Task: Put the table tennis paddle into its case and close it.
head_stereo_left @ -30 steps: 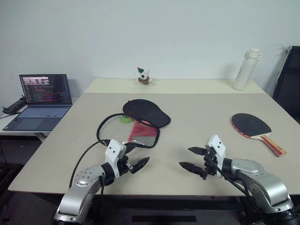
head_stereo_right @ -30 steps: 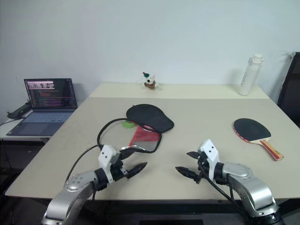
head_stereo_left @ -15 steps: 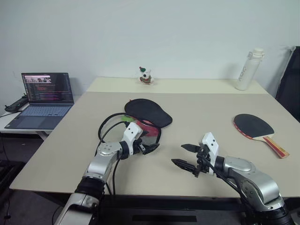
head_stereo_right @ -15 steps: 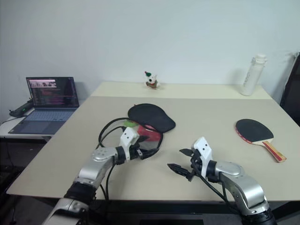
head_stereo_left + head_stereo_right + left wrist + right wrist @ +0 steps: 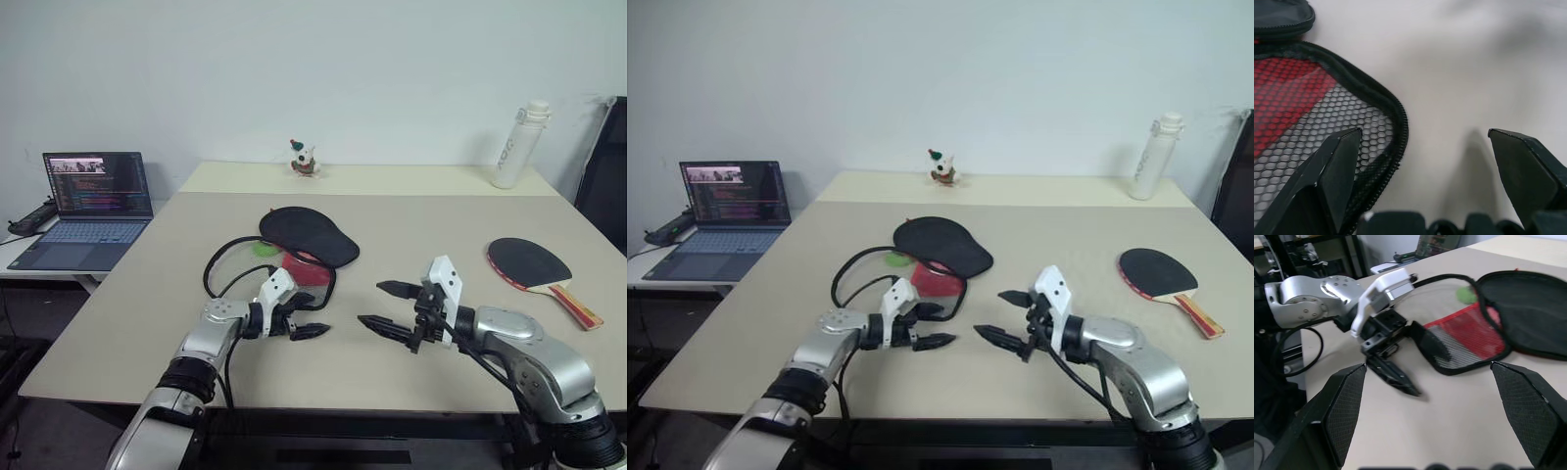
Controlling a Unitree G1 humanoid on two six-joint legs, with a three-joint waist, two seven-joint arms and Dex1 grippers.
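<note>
The left gripper (image 5: 306,321) has its two black fingers spread wide with nothing between them; it sits low over the table (image 5: 421,235) at the near corner of the case (image 5: 299,247), and in the left wrist view one finger (image 5: 1327,171) overlaps the mesh pocket's zipper edge while the other lies over bare tabletop beside it, though whether either touches the fabric cannot be told. The right gripper (image 5: 387,308) is likewise spread wide and empty, raised above the table near the front edge, pointing toward the left gripper with a clear gap of bare surface between the two. The case lies unzipped and folded open in the middle of the table: the black half is farther from the robot, the red-and-black half with its mesh pocket is nearer, a green tag (image 5: 263,249) shows at the fold, and the zipper edge loops out as a black ring to the left. The paddle (image 5: 534,269) lies flat on the table well apart from the case, off to the right, black face up with a red rim and its wooden handle pointing toward the right front corner; neither gripper is near it. At the far edge stand a small figurine (image 5: 302,159) and, toward the right, a white bottle (image 5: 514,145). An open laptop (image 5: 83,206) sits on a lower side table to the left.
</note>
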